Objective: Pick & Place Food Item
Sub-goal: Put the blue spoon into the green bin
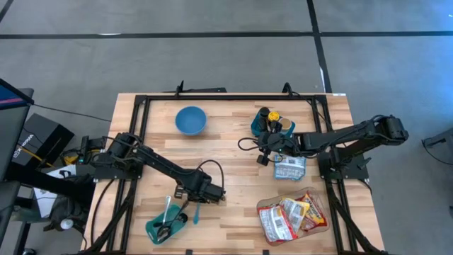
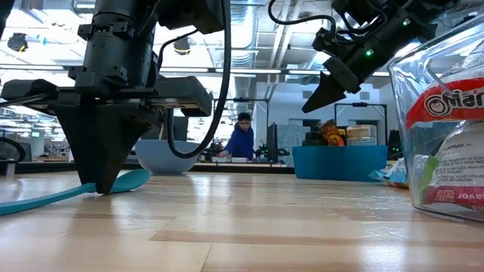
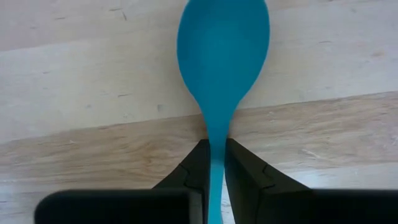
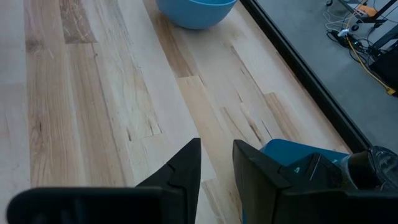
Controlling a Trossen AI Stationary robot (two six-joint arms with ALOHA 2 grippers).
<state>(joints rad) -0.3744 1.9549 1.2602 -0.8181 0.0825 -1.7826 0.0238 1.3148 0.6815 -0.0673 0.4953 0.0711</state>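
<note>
Left tool [image 3: 213,163] clamped on teal spoon [image 3: 222,56] handle, near-left tabletop [image 1: 233,152]. Right tool [image 4: 216,163] hovers empty, fingers narrow, beside blue bin [image 1: 263,120].

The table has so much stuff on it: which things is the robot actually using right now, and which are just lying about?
In use:
- teal spoon, pinched by the left end effector

Lying about:
- blue bowl
- snack packets
- teal utensil tray
- teal bin of bottles
- right end effector, empty, above the table
</note>
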